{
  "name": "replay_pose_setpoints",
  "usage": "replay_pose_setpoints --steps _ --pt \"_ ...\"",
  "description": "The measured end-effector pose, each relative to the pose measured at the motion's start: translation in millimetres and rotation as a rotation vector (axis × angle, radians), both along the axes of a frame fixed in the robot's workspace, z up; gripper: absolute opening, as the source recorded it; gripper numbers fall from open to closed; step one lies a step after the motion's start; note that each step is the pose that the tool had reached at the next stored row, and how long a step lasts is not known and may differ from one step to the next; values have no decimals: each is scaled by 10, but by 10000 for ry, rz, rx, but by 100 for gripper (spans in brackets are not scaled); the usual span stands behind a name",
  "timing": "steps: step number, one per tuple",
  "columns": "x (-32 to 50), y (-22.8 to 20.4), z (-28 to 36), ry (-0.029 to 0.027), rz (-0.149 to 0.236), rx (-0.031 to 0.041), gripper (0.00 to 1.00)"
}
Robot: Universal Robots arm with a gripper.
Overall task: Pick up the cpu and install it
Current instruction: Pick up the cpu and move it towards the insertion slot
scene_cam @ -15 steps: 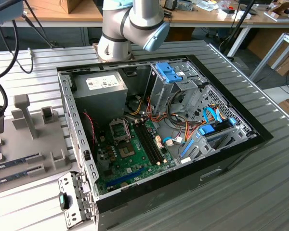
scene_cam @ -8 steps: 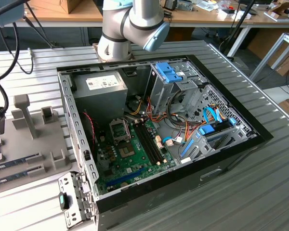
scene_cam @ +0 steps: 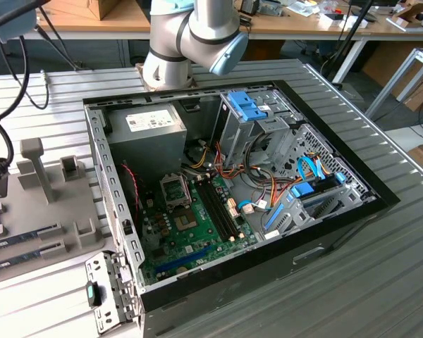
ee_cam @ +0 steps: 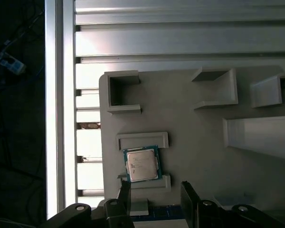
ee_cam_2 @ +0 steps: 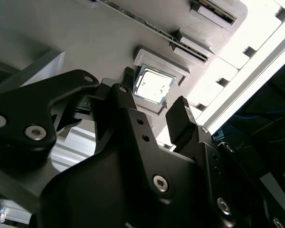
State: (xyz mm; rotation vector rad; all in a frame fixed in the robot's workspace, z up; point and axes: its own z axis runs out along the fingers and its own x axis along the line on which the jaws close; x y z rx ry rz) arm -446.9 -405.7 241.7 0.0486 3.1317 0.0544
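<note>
The task is at its very start: the cpu (ee_cam: 142, 164) lies flat in its shallow nest on the grey holder plate (ee_cam: 190, 142), not yet lifted. The socket (scene_cam: 175, 189) on the green motherboard (scene_cam: 197, 236) inside the open computer case (scene_cam: 317, 243) appears to hold no chip, so both picking and installing are left. In the first wrist view the gripper (ee_cam: 156, 192) hovers near the cpu with its fingers (ee_cam: 124, 189) spread apart, grasping nothing. The cpu is a small flat square — a bright silvery-grey lid with faint print, framed by a thin green board edge.
</note>
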Motion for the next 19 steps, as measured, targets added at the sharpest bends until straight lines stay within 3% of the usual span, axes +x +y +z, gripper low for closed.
replay_pose_setpoints --steps 12,19 --pt "0 0 -51 0 33 0 54" --pt "-2 8 -114 0 41 0 54"
